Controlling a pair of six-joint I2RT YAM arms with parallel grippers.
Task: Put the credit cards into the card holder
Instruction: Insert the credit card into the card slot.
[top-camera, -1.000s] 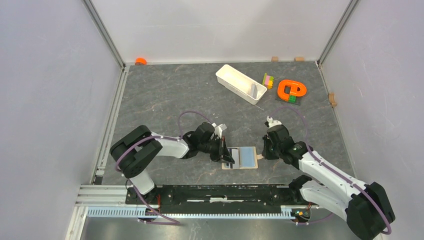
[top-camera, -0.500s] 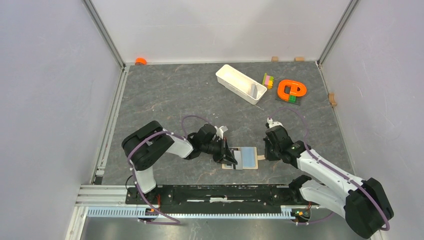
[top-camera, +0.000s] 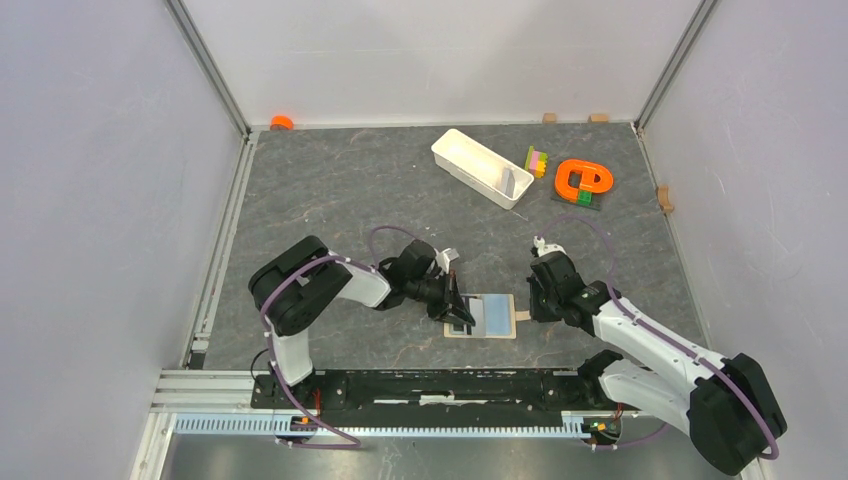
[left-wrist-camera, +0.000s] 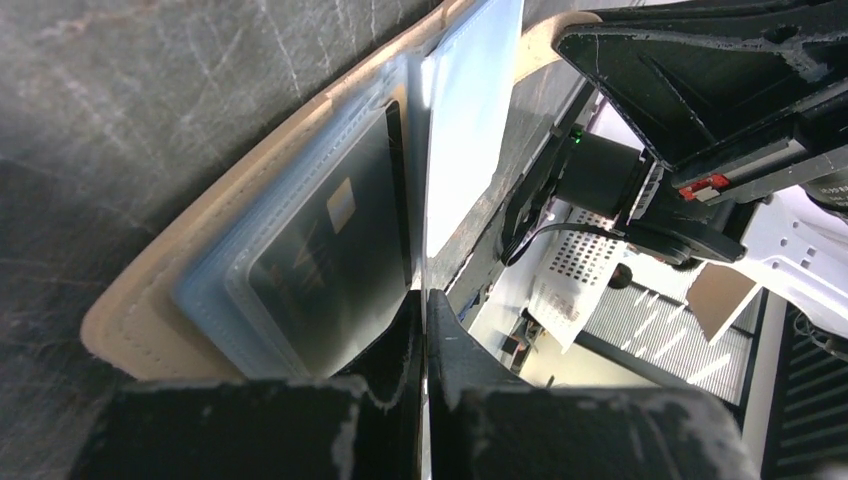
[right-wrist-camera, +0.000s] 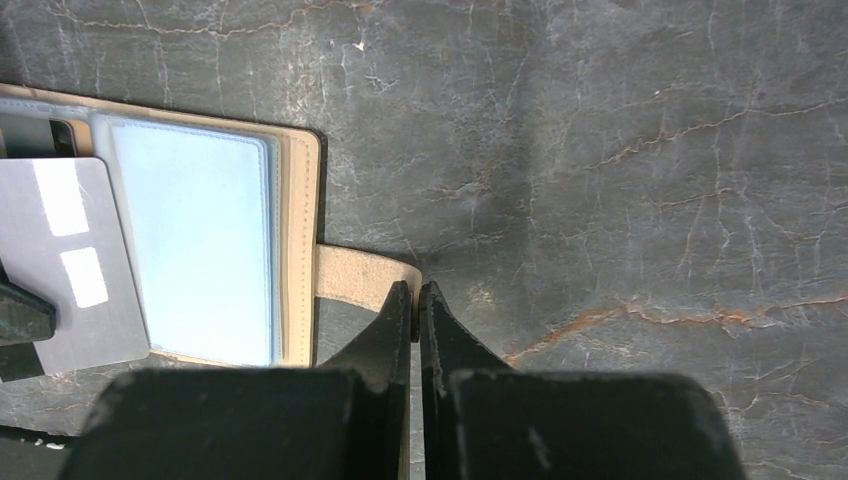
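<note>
The tan card holder (top-camera: 497, 317) lies open on the table, pale blue lining up. In the left wrist view a black card (left-wrist-camera: 320, 240) sits inside a clear sleeve of the holder (left-wrist-camera: 130, 320). My left gripper (left-wrist-camera: 424, 300) is shut on the pale blue-grey card (left-wrist-camera: 470, 120), held tilted over the holder's left half; it shows in the top view (top-camera: 456, 310). The same card (right-wrist-camera: 65, 265) shows in the right wrist view. My right gripper (right-wrist-camera: 418, 295) is shut on the holder's snap tab (right-wrist-camera: 355, 275), at the holder's right edge (top-camera: 530, 306).
A long white tray (top-camera: 481, 167) stands at the back, with coloured blocks (top-camera: 538, 160) and an orange piece (top-camera: 582, 180) to its right. A small orange object (top-camera: 282, 122) lies at the back left corner. A metal rail (top-camera: 400, 385) runs along the near edge.
My left arm's elbow has swung in and its gripper has shifted slightly right with the pale card, over the holder's left half. The right gripper stays on the tab.
</note>
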